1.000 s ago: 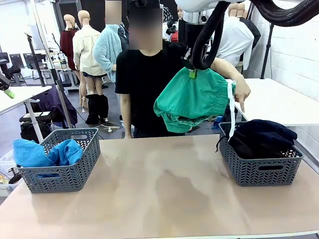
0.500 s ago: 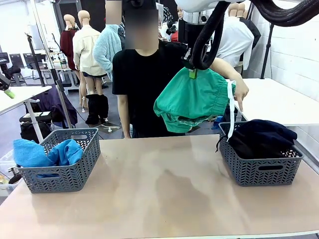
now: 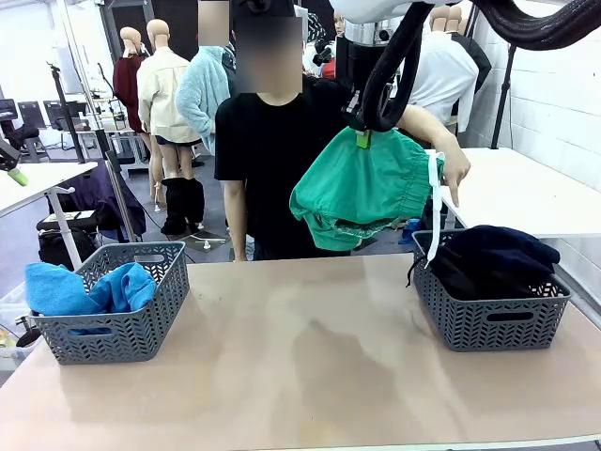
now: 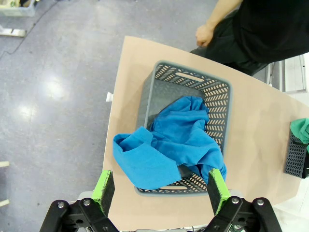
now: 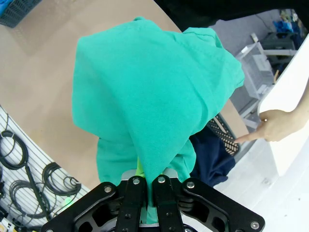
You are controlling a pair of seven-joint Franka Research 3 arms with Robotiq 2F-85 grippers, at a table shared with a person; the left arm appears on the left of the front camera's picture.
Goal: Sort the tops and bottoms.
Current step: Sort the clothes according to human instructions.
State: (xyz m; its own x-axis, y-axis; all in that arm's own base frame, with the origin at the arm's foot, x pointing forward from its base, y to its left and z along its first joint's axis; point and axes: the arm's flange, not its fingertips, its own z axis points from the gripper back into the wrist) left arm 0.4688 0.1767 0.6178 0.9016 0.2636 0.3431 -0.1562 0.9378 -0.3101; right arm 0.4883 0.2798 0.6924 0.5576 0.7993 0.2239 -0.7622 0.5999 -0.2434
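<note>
The green shorts (image 3: 362,193) hang high over the table's far right, pinched at the top by my right gripper (image 3: 362,139), which is shut on them. Their white drawstring (image 3: 435,202) dangles by the person's hand (image 3: 455,174). The right wrist view has the same shorts (image 5: 149,92) draped over the shut gripper (image 5: 154,186), with a navy garment (image 5: 212,154) below. Dark bottoms (image 3: 488,258) fill the right basket (image 3: 493,324). Blue tops (image 3: 89,289) lie in the left basket (image 3: 127,329). My left gripper (image 4: 160,188) hovers open above those blue tops (image 4: 169,145).
The person stands at the far edge, one hand (image 4: 205,34) near the left basket (image 4: 219,92) and the other hand (image 5: 277,123) by the right basket (image 5: 224,133). The tan tabletop (image 3: 300,357) between the baskets is bare. A white table (image 3: 526,193) stands behind, right.
The person has shifted slightly at the far edge and the hand at the drawstring has moved a little. The shorts and both grippers stay where they were.
</note>
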